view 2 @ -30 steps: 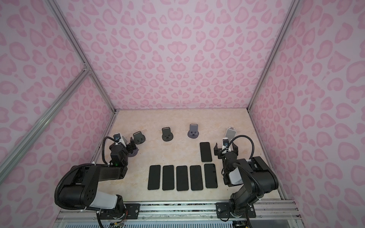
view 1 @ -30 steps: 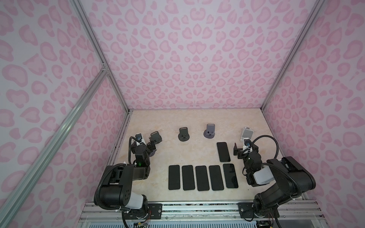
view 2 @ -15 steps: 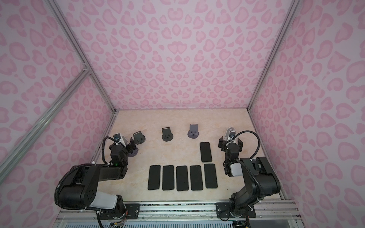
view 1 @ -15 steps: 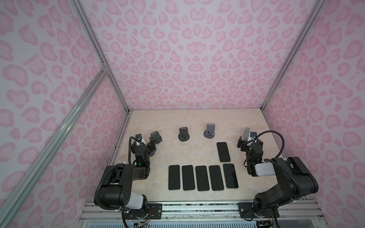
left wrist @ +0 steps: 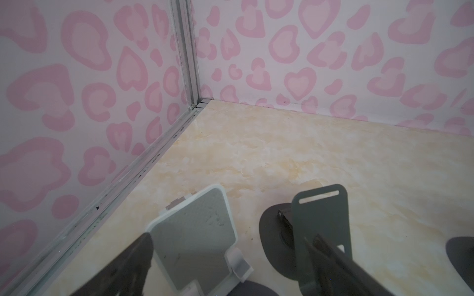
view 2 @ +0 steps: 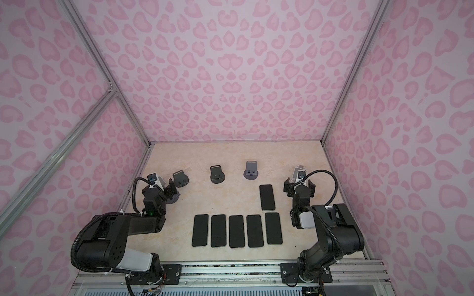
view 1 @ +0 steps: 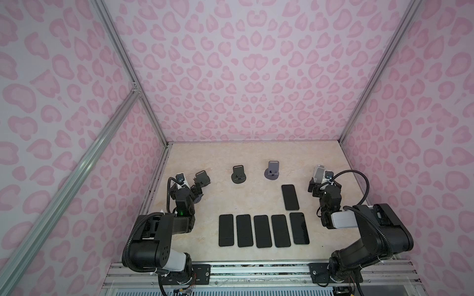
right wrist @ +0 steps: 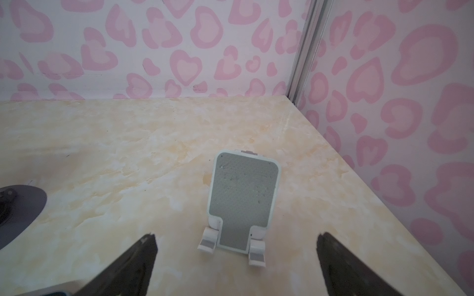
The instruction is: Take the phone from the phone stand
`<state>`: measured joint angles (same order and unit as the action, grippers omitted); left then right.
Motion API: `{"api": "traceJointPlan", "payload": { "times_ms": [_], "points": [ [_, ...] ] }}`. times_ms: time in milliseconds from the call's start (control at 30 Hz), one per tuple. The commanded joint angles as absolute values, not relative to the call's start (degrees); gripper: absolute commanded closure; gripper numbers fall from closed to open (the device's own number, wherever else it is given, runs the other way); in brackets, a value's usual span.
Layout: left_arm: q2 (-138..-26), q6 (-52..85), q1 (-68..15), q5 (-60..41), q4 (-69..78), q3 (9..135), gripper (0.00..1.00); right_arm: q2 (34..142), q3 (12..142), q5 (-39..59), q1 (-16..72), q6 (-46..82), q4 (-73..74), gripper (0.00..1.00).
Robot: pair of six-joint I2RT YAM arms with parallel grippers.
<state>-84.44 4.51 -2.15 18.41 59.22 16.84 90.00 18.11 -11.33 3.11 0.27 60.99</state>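
Right wrist view: my right jaws are spread wide and empty, flanking a white phone stand (right wrist: 243, 200) whose cradle holds no phone. In a top view, a row of five phones (view 1: 263, 230) lies flat on the bench (view 1: 256, 159), with a lone phone (view 1: 290, 197) nearer that stand. Closing here, I judge, would pinch only the stand and tip it. My left jaws, also spread and empty, crowd a dark slotted stand (left wrist: 323, 217); a careless swing could topple it.

light: soft, even | shadows: faint | wrist views: foreground blurred
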Motion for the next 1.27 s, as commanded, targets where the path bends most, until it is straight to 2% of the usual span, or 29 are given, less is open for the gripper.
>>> {"api": "traceJointPlan", "payload": {
  "times_ms": [0, 1233],
  "points": [
    [-84.5, 4.6, -2.1, 18.3, 59.3, 17.4, 0.02, 90.1, 18.1, -11.3, 3.2, 0.4, 61.6, 0.0],
    [-84.5, 4.9, -1.4, 17.0, 58.5, 17.8, 0.03, 90.0, 18.1, -11.3, 3.2, 0.4, 61.5, 0.0]
  ]
}}
